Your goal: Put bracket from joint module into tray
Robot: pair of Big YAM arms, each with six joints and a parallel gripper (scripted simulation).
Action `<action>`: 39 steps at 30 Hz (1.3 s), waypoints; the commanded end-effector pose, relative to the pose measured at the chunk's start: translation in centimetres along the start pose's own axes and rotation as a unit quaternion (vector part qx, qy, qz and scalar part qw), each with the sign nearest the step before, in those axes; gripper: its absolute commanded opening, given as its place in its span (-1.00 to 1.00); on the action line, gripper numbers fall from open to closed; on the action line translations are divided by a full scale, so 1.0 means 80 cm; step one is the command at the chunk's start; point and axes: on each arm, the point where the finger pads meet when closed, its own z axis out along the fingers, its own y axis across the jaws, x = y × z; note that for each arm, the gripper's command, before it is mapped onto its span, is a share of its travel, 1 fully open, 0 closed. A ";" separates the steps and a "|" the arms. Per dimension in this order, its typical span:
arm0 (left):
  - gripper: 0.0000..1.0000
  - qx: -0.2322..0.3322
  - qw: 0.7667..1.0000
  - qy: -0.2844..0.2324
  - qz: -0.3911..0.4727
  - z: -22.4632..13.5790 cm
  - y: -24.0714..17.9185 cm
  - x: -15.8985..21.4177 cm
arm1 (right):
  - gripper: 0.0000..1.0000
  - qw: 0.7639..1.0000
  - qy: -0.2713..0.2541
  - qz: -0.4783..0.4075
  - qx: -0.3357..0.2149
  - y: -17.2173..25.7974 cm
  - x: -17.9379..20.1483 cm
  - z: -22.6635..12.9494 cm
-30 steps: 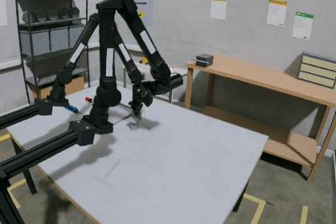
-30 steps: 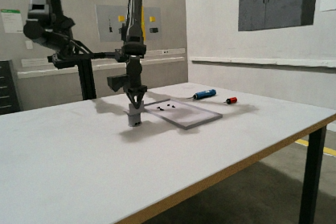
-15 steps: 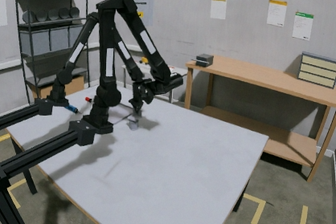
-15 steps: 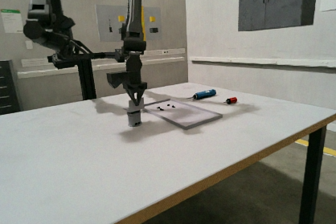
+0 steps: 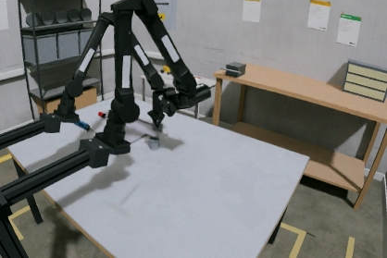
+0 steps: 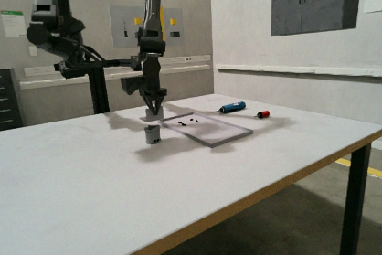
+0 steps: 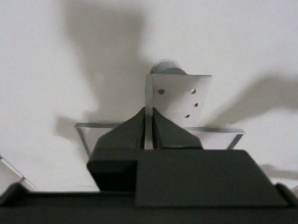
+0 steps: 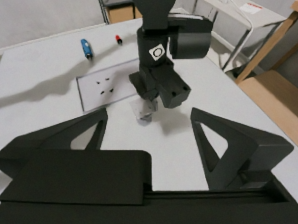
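The low tray rim (image 6: pixel 230 139) (image 8: pixel 80 95) stands in the way of a sideways entry; above it the way in is open. Small dark parts (image 6: pixel 182 123) (image 8: pixel 102 92) take up some floor inside. The module (image 5: pixel 154 143) (image 6: pixel 153 135) (image 7: pixel 168 65) (image 8: pixel 144 120) stands outside, near the rim. The left arm (image 5: pixel 143 57) (image 6: pixel 151 43) (image 7: pixel 200 175) (image 8: pixel 152 45) crosses above, blocking part of the right wrist view.
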 end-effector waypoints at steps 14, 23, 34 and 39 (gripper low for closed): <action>-1.00 -0.032 0.999 -0.027 0.024 0.023 0.082 0.170 | 1.00 0.999 0.042 0.016 -0.023 0.028 0.012 0.061; -1.00 -0.007 0.999 -0.007 0.036 0.064 0.046 0.261 | 1.00 0.996 0.089 -0.001 -0.015 0.066 0.015 0.119; -1.00 -0.018 1.000 -0.001 0.023 0.063 0.053 0.292 | 1.00 0.994 0.106 -0.017 0.020 0.106 0.000 0.167; -1.00 -0.013 1.000 -0.001 0.024 0.063 0.050 0.290 | 1.00 0.994 0.103 -0.022 0.043 0.125 -0.013 0.181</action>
